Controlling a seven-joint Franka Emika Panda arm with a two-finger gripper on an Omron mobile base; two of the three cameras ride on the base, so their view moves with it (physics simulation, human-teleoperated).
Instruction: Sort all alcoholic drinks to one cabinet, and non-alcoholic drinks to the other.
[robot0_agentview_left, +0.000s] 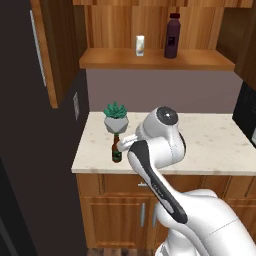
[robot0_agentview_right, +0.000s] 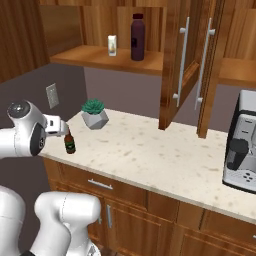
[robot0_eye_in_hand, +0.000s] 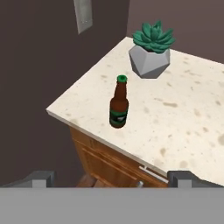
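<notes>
While the gripper is waiting with nothing in it, this is how things are sitting.

Gripper: the gripper (robot0_eye_in_hand: 112, 177) is standing wide, with its two tips far apart and nothing between them. It is hanging out past the front edge of the bench (robot0_eye_in_hand: 183, 118), looking in at it.

Beer bottle: the brown beer bottle (robot0_eye_in_hand: 119, 103) with the green cap is standing up straight on the bench, just ahead of the gripper and right in line with the gap between the tips. It is near the front corner. The tips are not touching it.

Plant: a little green plant in a grey pot (robot0_eye_in_hand: 149, 61) is sitting farther back, beyond the bottle and a bit to the side. It is close to the bottle but apart from it.

Other drinks: the white carton (robot0_agentview_left: 140, 45) and the purple bottle (robot0_agentview_left: 172, 36) are standing high above the gripper on the open cabinet shelf (robot0_agentview_left: 155, 61).

Step in hand: I think the robot is getting ready to pick up the beer bottle.

Next move: the gripper is needing to go straight forward until the bottle's wide part is between the tips, then squeeze gently. It should go slowly, because a bump could tip the bottle off the edge.
</notes>
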